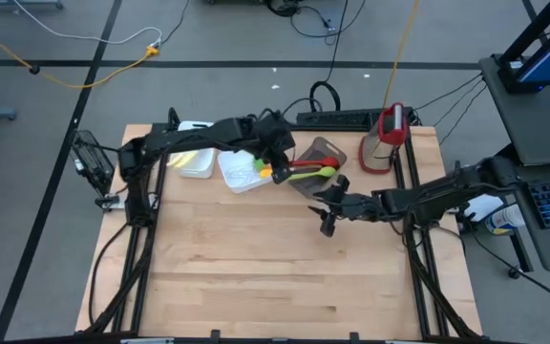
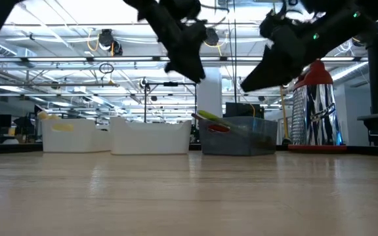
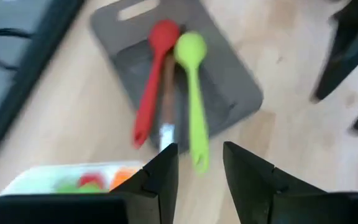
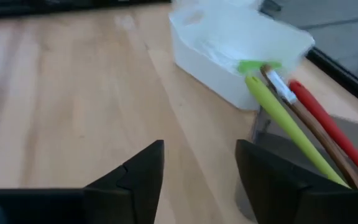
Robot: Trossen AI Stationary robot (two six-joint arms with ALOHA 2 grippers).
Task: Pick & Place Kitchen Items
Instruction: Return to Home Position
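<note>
The green spoon (image 3: 194, 106), the red spoon (image 3: 149, 93) and the brown wooden spoon (image 3: 168, 74) lay together in the grey bin (image 3: 232, 71). Their handles stuck out over its rim toward the white bin (image 1: 242, 172), which held some small coloured utensils. The bins stood at the far side of the table (image 1: 256, 268), near a red-and-silver appliance (image 1: 388, 134). The left gripper (image 3: 197, 177) hovered above the spoon handles, its fingers apart with nothing between them. The right gripper (image 1: 327, 206) hung over bare table just beside the grey bin, its fingers also apart and empty. I judge that the placing was finished and the arms were to go to their rest pose. This calls first for lifting clear of the protruding handles. No brand, label or writing could be read.
</note>
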